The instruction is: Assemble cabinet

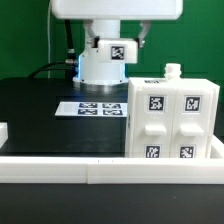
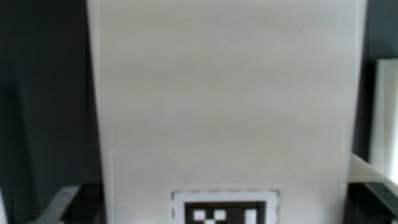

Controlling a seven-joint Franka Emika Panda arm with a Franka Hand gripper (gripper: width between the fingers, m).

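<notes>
The cabinet [image 1: 170,122] is a big white box with four square tags on its front. It stands upright at the exterior view's right, against the white front rail. My gripper [image 1: 112,52] hangs at the centre, shut on a white tagged box [image 1: 103,66] held level over the black table in front of the marker board. In the wrist view this box [image 2: 222,100] fills most of the picture, with its tag [image 2: 226,210] at the near end. My fingers barely show there.
The marker board [image 1: 95,107] lies flat on the black table [image 1: 40,105] left of the cabinet. A white rail [image 1: 100,165] runs along the front edge. A small white piece [image 1: 3,131] sits at the exterior view's far left. A small white knob [image 1: 172,70] sticks up from the cabinet.
</notes>
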